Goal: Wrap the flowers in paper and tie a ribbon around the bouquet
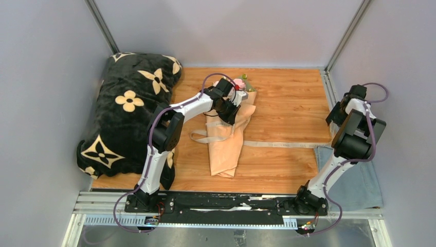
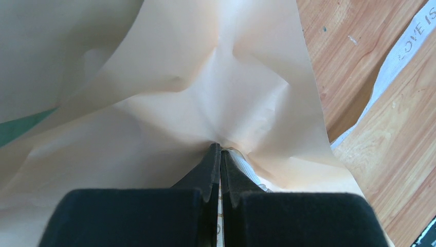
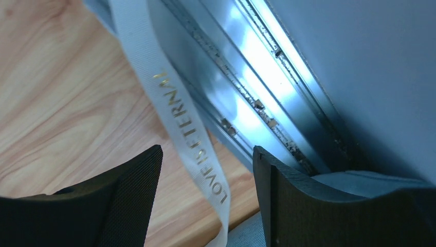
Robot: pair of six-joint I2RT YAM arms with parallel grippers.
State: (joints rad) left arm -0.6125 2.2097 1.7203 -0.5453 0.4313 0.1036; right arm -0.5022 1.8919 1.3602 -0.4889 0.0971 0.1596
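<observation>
The bouquet lies mid-table: a peach-tan paper [image 1: 226,146] cone with pink flowers [image 1: 239,83] at its far end. The cream ribbon [image 1: 280,144] loops at the cone's left and trails right across the wood. My left gripper [image 1: 229,111] rests on the cone's upper part. In the left wrist view its jaws [image 2: 221,150] are shut on a strip of ribbon, pressed into the paper [image 2: 205,87] where it creases. My right gripper [image 1: 333,119] hangs at the table's right edge, open. The lettered ribbon [image 3: 177,110] passes loose between its fingers [image 3: 139,180].
A black blanket [image 1: 128,103] with cream flower shapes is heaped along the left side. A grey-blue cloth [image 1: 360,182] lies at the right front corner. A metal rail [image 3: 257,87] borders the wooden board's right edge, close to the right gripper.
</observation>
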